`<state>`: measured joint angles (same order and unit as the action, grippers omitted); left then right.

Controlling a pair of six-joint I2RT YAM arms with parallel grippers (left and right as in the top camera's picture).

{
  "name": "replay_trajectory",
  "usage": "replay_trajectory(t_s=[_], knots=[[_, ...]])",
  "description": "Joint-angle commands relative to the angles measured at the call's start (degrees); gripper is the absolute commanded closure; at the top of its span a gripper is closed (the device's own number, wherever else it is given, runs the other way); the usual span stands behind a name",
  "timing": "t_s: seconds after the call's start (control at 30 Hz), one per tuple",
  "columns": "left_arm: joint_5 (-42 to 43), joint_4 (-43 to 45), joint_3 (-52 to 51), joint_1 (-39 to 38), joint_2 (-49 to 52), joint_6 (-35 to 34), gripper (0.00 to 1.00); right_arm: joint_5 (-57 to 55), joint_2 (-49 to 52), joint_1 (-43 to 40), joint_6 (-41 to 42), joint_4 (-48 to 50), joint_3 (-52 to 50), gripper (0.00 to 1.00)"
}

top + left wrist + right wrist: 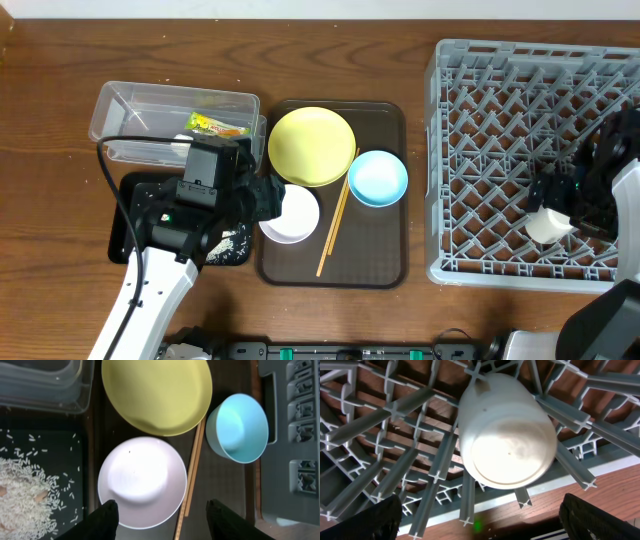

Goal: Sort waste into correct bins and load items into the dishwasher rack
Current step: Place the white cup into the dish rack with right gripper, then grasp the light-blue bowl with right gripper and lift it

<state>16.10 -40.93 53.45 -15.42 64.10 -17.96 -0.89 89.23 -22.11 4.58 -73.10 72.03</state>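
Right hand (484,522), jaws wide, over pale cup (507,435) in grey rack (395,407)

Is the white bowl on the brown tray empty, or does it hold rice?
Empty. The white bowl shows a bare inside; the rice grains lie in the black tray beside it.

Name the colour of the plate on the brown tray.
Yellow; the plate shows best in the left wrist view.
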Motion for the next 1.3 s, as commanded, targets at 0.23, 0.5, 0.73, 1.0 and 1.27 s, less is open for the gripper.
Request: replay_trajectory(t_s=[0.23,0.5,0.73,1.0,1.27], knots=[[-10.05,-8.41,0.24,0.24,0.26,0.11,0.4,28.5,-7.17,3.26,-8.15,7.19,9.79,0.01],[-12.55,-10.91,0.22,0.24,0.26,-1.33,0.39,28.59,-6.4,20.61,-9.6,16.87,9.57,0.13],[-12.55,-10.93,0.22,0.24,0.26,-1.38,0.39,13.42,0.04,36.33,-9.35,20.85,9.57,0.2],[-12.55,-10.88,-0.26,0.24,0.26,-1.38,0.38,4.04,11.08,44.65,-7.45,23.76,9.57,0.21],[-12.52,-10.91,-1.01,0.24,0.28,-1.38,0.38,-0.17,21.55,45.42,-2.23,24.87,9.57,0.27]])
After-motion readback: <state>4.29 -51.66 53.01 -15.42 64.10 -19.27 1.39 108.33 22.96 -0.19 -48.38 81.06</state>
